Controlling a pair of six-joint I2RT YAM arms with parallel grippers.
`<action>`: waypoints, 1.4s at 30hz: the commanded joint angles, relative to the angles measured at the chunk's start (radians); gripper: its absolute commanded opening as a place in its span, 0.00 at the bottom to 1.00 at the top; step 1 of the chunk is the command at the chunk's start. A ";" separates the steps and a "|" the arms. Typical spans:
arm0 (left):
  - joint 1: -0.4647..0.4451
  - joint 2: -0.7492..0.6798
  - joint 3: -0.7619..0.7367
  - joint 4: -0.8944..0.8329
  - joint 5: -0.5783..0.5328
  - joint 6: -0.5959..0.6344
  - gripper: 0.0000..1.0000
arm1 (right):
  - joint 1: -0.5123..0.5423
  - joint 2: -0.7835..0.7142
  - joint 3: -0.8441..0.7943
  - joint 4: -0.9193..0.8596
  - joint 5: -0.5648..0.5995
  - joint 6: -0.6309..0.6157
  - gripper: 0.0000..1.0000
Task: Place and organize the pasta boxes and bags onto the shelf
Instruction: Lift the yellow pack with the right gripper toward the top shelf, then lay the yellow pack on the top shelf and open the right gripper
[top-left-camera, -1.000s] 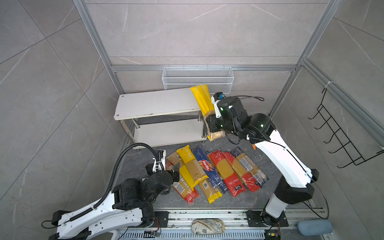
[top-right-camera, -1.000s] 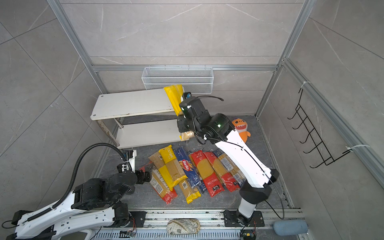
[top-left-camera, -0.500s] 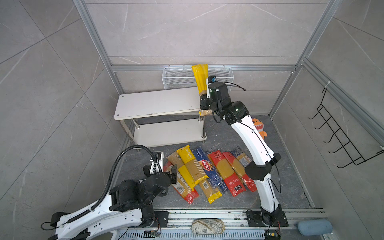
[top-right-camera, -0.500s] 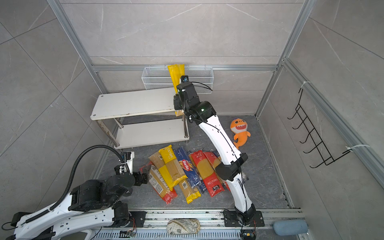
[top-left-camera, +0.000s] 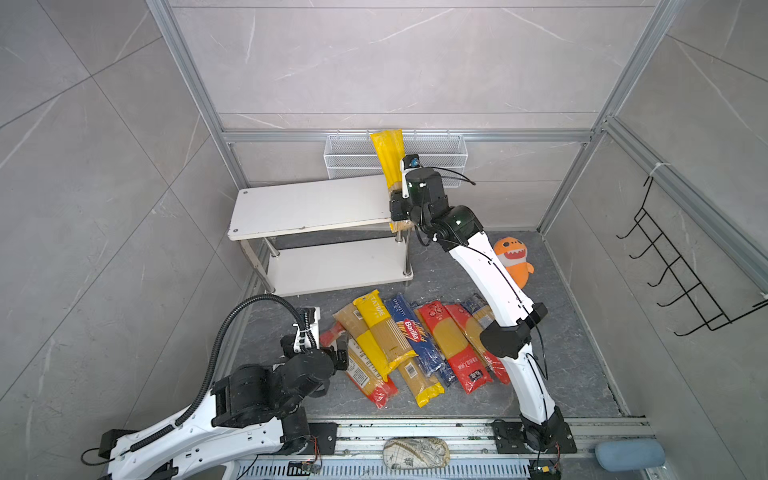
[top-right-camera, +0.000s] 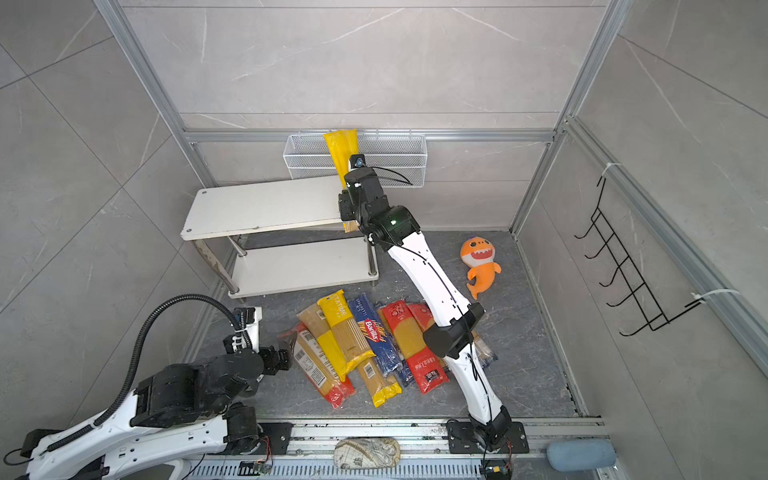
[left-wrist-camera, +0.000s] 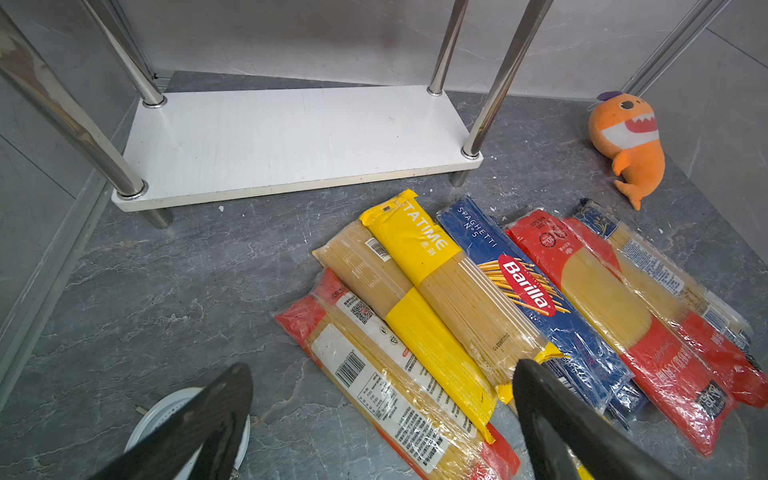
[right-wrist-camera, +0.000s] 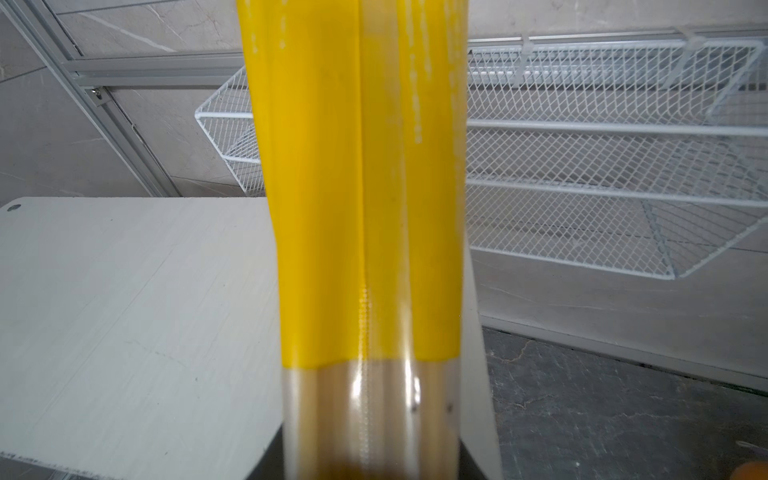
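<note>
My right gripper (top-left-camera: 398, 206) (top-right-camera: 348, 208) (right-wrist-camera: 370, 463) is shut on a yellow-ended spaghetti bag (top-left-camera: 388, 158) (top-right-camera: 340, 151) (right-wrist-camera: 365, 208). The bag stands almost upright at the right end of the shelf's upper board (top-left-camera: 307, 208) (top-right-camera: 262, 208) (right-wrist-camera: 124, 311). Both boards are bare, the lower one (left-wrist-camera: 291, 137) too. Several pasta packs (top-left-camera: 432, 349) (top-right-camera: 411, 340) lie side by side on the floor in front of the shelf, among them the blue Barilla pack (top-left-camera: 411, 332) (left-wrist-camera: 528, 286). Well above the floor at the pile's left end, my left gripper (top-left-camera: 332, 353) (top-right-camera: 280, 359) (left-wrist-camera: 382, 368) is open and holds nothing.
A white wire basket (top-left-camera: 440, 153) (right-wrist-camera: 582, 166) hangs on the back wall just behind the held bag. An orange plush shark (top-left-camera: 513, 259) (left-wrist-camera: 627, 141) lies right of the shelf. A black hook rack (top-left-camera: 673, 270) hangs on the right wall.
My right arm has carried the yellow-ended bag from in front of the shelf to the right end of the upper board, and the bag now stands more upright. The left arm has barely moved.
</note>
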 joint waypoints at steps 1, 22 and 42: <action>-0.002 0.001 0.003 -0.024 -0.036 -0.027 1.00 | -0.007 -0.024 0.032 0.133 0.041 -0.019 0.40; -0.002 -0.009 0.015 -0.061 -0.052 -0.055 1.00 | -0.006 -0.031 0.010 0.082 0.027 -0.017 0.61; -0.001 0.122 -0.009 0.035 0.065 -0.128 1.00 | 0.016 -0.848 -0.997 0.152 -0.003 0.085 0.75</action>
